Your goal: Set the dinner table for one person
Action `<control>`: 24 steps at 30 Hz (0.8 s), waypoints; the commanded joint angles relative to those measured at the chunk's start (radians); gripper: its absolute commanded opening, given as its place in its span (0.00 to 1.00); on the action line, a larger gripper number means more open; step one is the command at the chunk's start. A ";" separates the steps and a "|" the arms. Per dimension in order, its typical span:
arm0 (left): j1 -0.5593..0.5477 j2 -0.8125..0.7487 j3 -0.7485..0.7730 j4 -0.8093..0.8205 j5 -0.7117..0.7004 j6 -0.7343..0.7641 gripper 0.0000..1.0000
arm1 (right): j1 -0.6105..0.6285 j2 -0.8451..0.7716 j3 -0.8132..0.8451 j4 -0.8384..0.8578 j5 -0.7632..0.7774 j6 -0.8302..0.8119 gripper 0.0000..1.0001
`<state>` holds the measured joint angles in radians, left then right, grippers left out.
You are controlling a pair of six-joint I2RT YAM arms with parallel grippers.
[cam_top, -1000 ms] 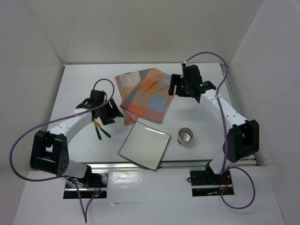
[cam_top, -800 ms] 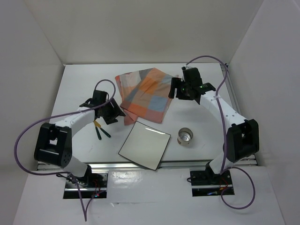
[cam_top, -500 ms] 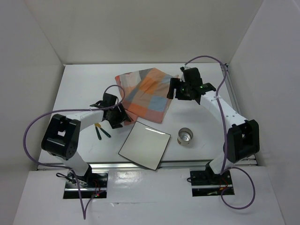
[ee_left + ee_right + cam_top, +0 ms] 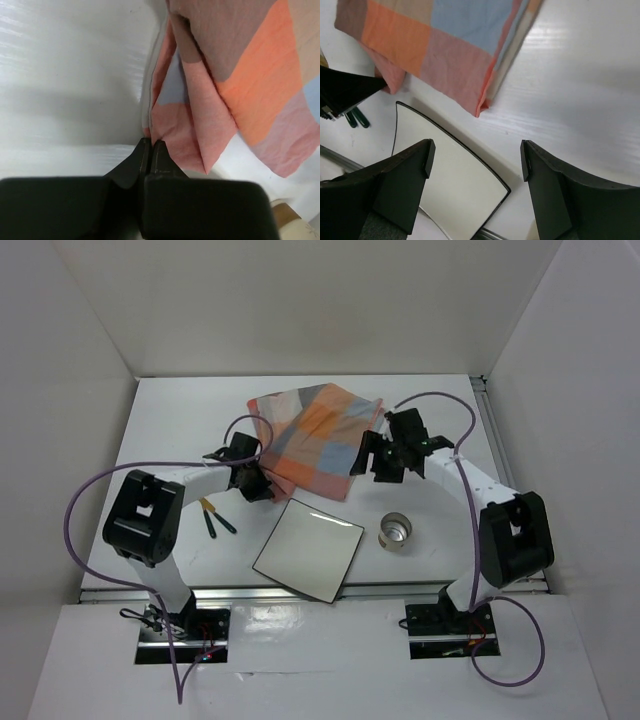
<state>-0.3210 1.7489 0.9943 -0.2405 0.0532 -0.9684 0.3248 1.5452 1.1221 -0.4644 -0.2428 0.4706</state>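
An orange-and-blue checked cloth point(image 4: 315, 435) lies rumpled at the middle back of the white dinner table point(image 4: 180, 420). My left gripper point(image 4: 262, 485) sits at the cloth's near left corner. In the left wrist view that gripper point(image 4: 151, 143) is shut, with the pink corner of the cloth point(image 4: 250, 75) pinched at its tips. My right gripper point(image 4: 380, 465) hangs open off the cloth's right edge. In the right wrist view the open gripper point(image 4: 476, 147) spans bare table and the far corner of the square plate point(image 4: 450, 180), just short of a corner of the cloth point(image 4: 445, 45).
A white square plate point(image 4: 308, 548) with a dark rim lies near the front edge. A small metal cup point(image 4: 396, 531) stands to its right. Green-handled utensils point(image 4: 216, 519) lie left of the plate. White walls enclose the table, and a metal rail point(image 4: 300, 592) runs along the front.
My left gripper swung right from above the utensils to the cloth's near left corner and shut there. My right gripper drifted nearer along the cloth's right edge, still open.
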 commanded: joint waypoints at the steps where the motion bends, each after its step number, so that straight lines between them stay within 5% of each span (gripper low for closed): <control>1: -0.018 0.000 0.029 -0.089 -0.085 0.023 0.00 | -0.013 -0.014 -0.105 0.116 -0.067 0.199 0.81; 7: -0.018 -0.137 0.062 -0.128 -0.138 0.059 0.00 | -0.001 0.091 -0.110 0.216 -0.044 0.276 0.77; 13: -0.018 -0.149 0.132 -0.181 -0.138 0.089 0.00 | 0.065 0.223 0.005 0.135 0.036 0.296 0.76; 19: -0.018 -0.158 0.141 -0.181 -0.128 0.099 0.00 | 0.115 0.259 -0.054 0.208 -0.009 0.453 0.76; 24: -0.018 -0.158 0.150 -0.181 -0.128 0.099 0.00 | 0.134 0.302 -0.054 0.265 -0.033 0.525 0.61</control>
<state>-0.3389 1.6184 1.1183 -0.4149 -0.0666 -0.8890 0.4477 1.8328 1.0725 -0.2756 -0.2623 0.9131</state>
